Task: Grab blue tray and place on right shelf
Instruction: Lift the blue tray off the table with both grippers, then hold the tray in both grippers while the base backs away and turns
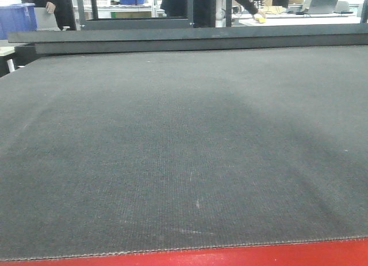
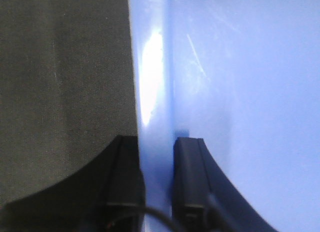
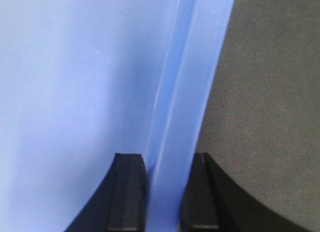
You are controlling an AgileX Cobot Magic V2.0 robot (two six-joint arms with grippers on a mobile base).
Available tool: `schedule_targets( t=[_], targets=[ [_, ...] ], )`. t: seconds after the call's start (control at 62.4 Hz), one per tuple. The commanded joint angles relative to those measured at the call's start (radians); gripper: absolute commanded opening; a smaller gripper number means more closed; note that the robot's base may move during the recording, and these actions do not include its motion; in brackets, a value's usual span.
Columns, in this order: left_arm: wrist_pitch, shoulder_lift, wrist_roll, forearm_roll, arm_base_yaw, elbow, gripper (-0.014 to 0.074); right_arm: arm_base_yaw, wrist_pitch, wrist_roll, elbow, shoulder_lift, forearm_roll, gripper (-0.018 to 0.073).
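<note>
Left hand (image 2: 157, 152) clamped narrow on blue tray (image 2: 240, 91) rim, 1 finger each side; right hand (image 3: 165, 164) likewise.

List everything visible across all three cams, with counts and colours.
blue tray: 1, light periwinkle blue, beside the mat in both wrist views; not in the front view
table mat: 1, dark grey, fills the front view
red edge strip: 1, red, along the mat's near edge
storage bin: 1, darker blue, far left background
laptop: 1, grey, far right background
people: at least 2, dark clothes, behind the table, heads cropped
yellow object: 1, at one person's hand, too small to identify
left claw: 1, black, closed on the tray's rim
right claw: 1, black, closed on the tray's rim
</note>
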Motion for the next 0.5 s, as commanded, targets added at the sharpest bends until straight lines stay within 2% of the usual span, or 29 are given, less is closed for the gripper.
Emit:
schedule_targets(
  t=[0.0, 0.481],
  targets=[
    [0.078, -0.036, 0.013, -0.004, -0.004, -0.023, -0.0048, 0.006, -0.046, -0.03, -0.024, -0.042, -0.009, 0.0057],
    [0.078, -0.036, 0.013, -0.006, -0.004, -0.023, -0.0048, 0.006, -0.046, -0.03, -0.024, -0.042, -0.009, 0.0057]
  ],
)
